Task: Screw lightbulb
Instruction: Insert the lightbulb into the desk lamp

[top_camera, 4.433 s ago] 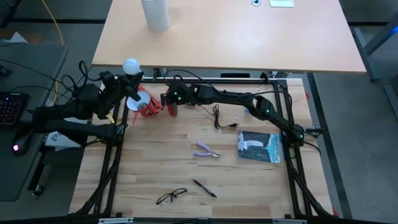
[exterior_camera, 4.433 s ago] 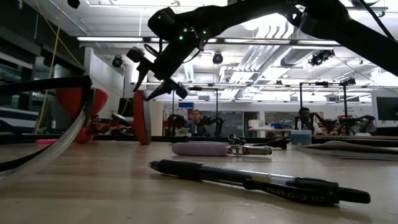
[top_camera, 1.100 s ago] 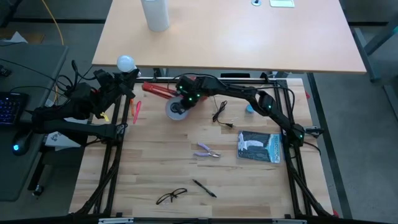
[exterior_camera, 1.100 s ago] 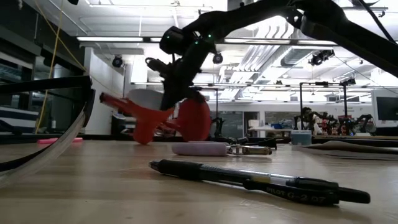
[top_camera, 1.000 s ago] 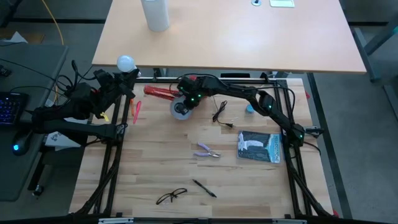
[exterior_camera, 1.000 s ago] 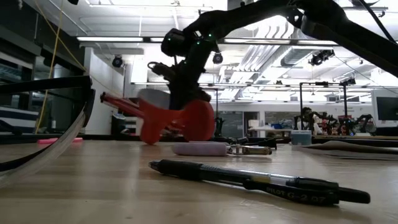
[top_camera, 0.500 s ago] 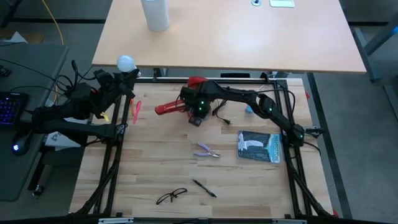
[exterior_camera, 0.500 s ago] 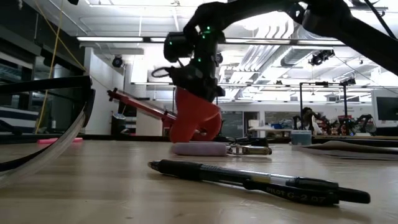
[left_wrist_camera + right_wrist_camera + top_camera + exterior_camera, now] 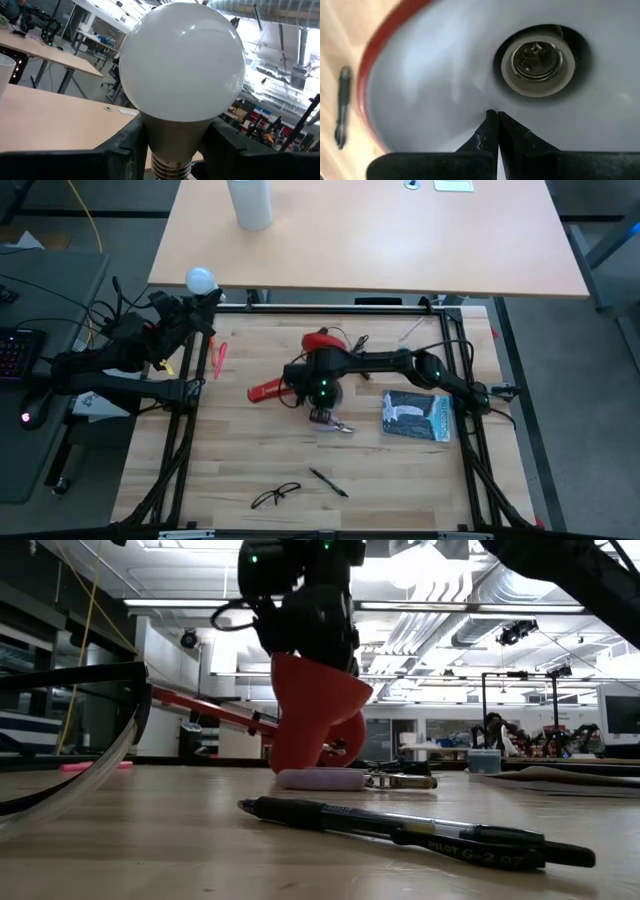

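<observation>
At table centre your right gripper (image 9: 322, 385), fingers pressed together on the lamp shade (image 9: 445, 100) rim, bares the socket (image 9: 538, 60); left gripper (image 9: 205, 305) pinches the lightbulb (image 9: 201, 280) aloft (ready to screw).

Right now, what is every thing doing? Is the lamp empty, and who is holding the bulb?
lightbulb: held at its neck in the left gripper's jaws, at the table's far left edge, not screwed in.
red lamp: tipped up on the table, shade rim pinched by the right gripper.
lamp socket: empty.
pen: lying flat.
glasses: lying on the table.
</observation>
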You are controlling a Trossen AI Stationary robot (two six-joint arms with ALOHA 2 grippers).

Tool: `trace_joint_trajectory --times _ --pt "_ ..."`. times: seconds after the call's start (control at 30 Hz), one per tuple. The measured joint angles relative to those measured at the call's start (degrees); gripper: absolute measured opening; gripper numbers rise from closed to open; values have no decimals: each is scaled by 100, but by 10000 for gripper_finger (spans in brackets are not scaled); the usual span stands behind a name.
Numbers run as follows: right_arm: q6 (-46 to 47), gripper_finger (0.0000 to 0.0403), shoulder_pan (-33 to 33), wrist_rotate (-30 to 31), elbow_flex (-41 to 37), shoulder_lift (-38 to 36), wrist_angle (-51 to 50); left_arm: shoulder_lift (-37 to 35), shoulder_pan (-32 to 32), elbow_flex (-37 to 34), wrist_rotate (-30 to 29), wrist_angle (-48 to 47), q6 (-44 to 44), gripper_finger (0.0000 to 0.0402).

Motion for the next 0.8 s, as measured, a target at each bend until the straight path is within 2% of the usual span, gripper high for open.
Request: trace_joint_trajectory --times 0.1,0.2,0.33,0.53,0.67,0.8 --pt "77 0 154 -54 0 -78 3 1 -2 0 36 -5 0 134" --pt "140 0 227 166 0 -240 65 -1 -2 0 129 -4 2 134" --pt "284 0 107 321 2 -460 242 0 0 0 172 -19 85 134" --pt "373 0 -22 580 0 -811 456 -1 -2 0 650 -89 184 134" --pt "279 0 -75 970 0 -1190 489 -1 -2 0 1549 -199 294 134" --pt "543 0 -128 1643 0 -1724 216 6 -35 0 3095 -322 82 134"
